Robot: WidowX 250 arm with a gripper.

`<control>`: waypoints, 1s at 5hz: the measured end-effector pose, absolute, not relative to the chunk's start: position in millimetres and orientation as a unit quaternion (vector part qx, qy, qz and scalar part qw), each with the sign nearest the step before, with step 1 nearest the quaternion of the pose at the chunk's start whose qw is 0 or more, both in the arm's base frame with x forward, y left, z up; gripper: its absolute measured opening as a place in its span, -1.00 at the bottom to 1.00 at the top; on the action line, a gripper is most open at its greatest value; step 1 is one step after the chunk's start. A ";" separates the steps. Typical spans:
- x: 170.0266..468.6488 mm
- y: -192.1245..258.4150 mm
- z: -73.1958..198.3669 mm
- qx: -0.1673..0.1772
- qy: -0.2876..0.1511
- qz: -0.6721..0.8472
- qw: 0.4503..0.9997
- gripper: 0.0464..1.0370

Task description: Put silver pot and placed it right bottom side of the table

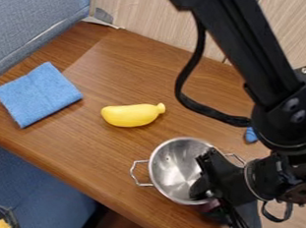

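Well, silver pot (172, 172) near table (108, 182) edge, gripper (204, 194) over its rim — grip unclear, yellow banana (130, 115) apart.

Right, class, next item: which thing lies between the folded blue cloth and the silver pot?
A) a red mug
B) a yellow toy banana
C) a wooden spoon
B: the yellow toy banana has the folded blue cloth on its left in the picture and the silver pot to its lower right.

Pot (170, 169) glossy metal; towel (37, 94) matt cloth.
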State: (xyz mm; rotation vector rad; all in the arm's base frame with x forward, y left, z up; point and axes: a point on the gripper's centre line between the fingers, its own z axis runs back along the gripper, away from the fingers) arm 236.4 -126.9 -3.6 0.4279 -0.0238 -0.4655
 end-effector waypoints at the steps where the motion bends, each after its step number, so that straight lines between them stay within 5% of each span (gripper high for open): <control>1: 239.4 -124.3 -2.4 0.211 -0.012 -0.225 0.951 0.73; 3: 238.8 -131.9 0.7 0.182 -0.018 -0.230 0.956 0.91; 5: 239.4 -154.0 49.5 0.118 -0.060 -0.231 0.964 0.92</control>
